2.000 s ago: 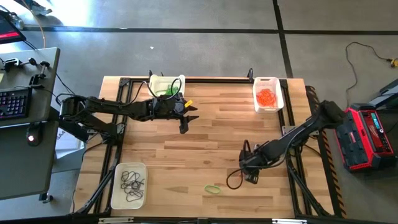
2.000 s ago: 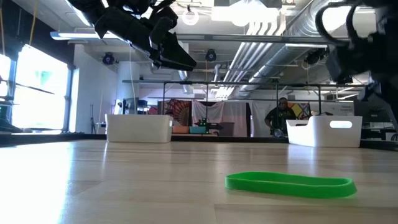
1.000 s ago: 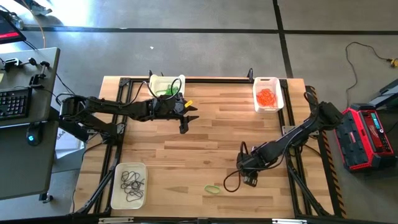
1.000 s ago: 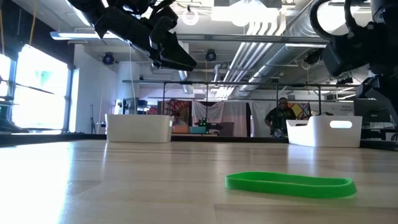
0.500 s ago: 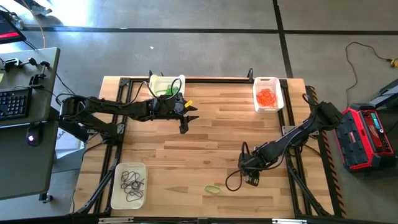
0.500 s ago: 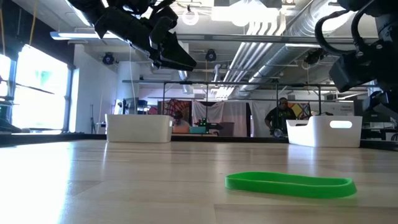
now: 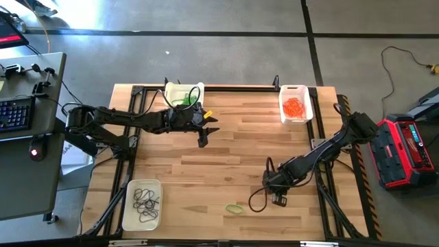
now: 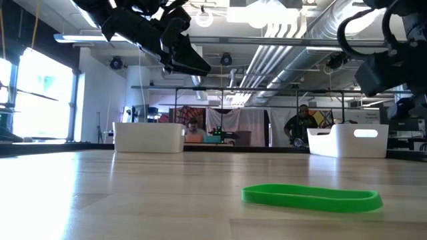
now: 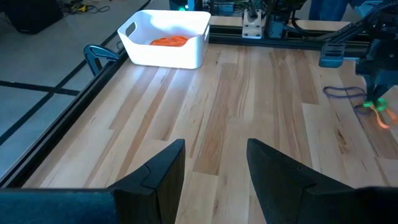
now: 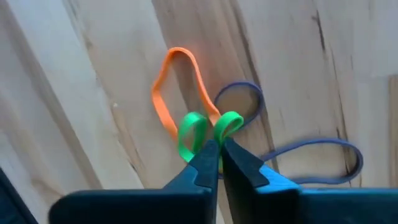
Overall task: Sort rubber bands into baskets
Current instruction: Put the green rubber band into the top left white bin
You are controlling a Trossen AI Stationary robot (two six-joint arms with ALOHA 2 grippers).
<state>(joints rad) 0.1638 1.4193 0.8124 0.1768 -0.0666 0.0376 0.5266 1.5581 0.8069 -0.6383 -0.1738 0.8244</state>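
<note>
- Sitting at the near left corner of the pale wooden slatted table (image 7: 226, 158), a shallow white plastic basket (image 7: 130, 218) holds a tangle of dark rubber bands (image 7: 145, 200).
- Hovering above the table by the far left white basket (image 7: 172, 90), which has green bands (image 7: 182, 100) in it, the left gripper (image 7: 205, 130) waits with its two dark fingers (image 9: 160, 174) spread apart and nothing between them.
- Lying alone near the front edge is a loose green rubber band (image 7: 234, 207), flat on the wood, and it shows large in the low view.
- Pressing down on the table right of centre, the right gripper (image 10: 214, 149) has its fingers clenched on a folded green rubber band (image 10: 193, 132).
- Touching that green band are a thin orange rubber band (image 10: 166, 93) and a dark bluish rubber band (image 10: 311, 155), both flat on the wood just beside the fingertips.
- Standing at the far right corner, a third white basket (image 7: 304, 103) holds orange bands (image 7: 293, 107).
- From above, the right arm hides the pinched bands.
- A person (image 8: 301, 125) stands in the room beyond the table.
</note>
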